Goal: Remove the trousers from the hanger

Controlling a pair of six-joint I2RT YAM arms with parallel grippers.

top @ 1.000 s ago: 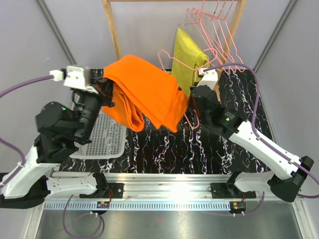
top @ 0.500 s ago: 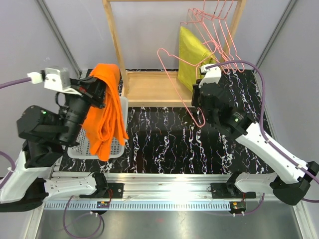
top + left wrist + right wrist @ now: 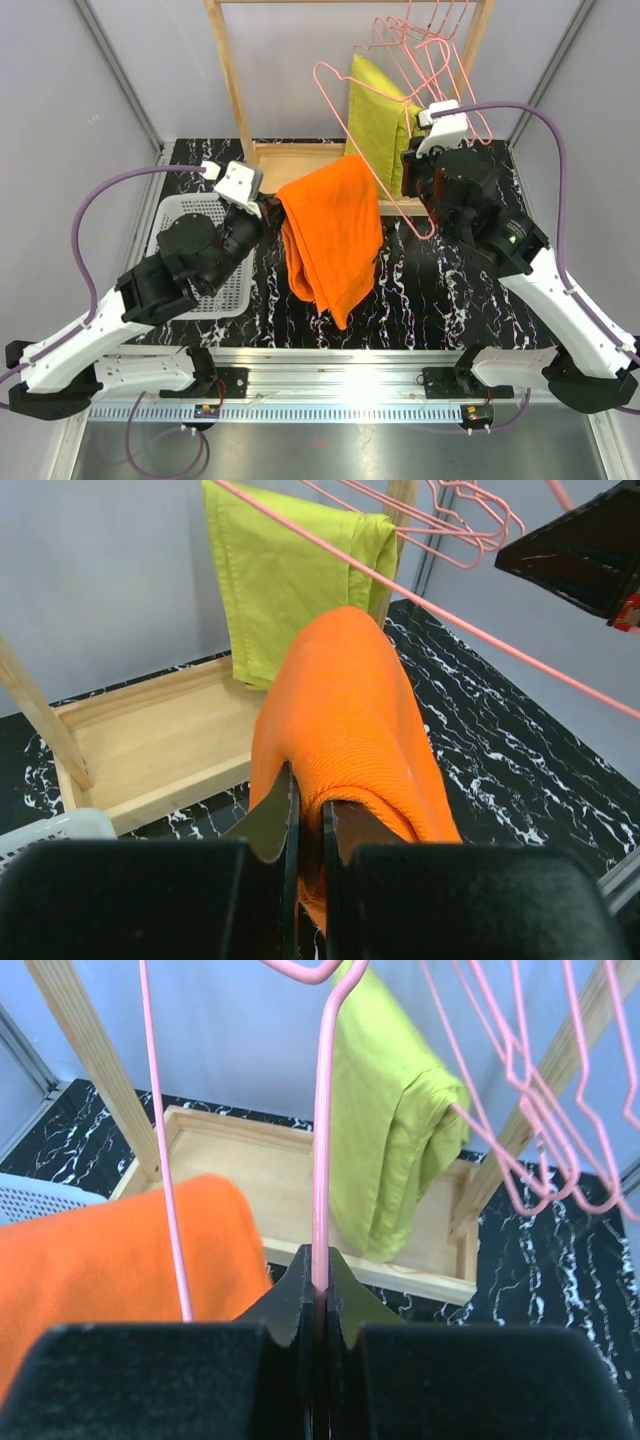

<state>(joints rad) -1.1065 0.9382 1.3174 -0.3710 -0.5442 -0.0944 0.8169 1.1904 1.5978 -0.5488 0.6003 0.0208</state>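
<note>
Looking down on a black, white-veined table (image 3: 450, 290) between grey walls, with a wooden rack (image 3: 228, 70) rising at upper centre. Holding the orange trousers (image 3: 335, 230) up at the middle of the overhead view, folded and dangling above the table, just left of the hanger's lower wire. Clenching a fold of them in the left gripper (image 3: 308, 825). Pinching the pink hanger (image 3: 321, 1110) by its wire in the right gripper (image 3: 321, 1265) at upper right, jaws clamped tight. Noting a yellow-green garment (image 3: 378, 110) draping from the rack and a white basket (image 3: 180, 215) lying at left.
</note>
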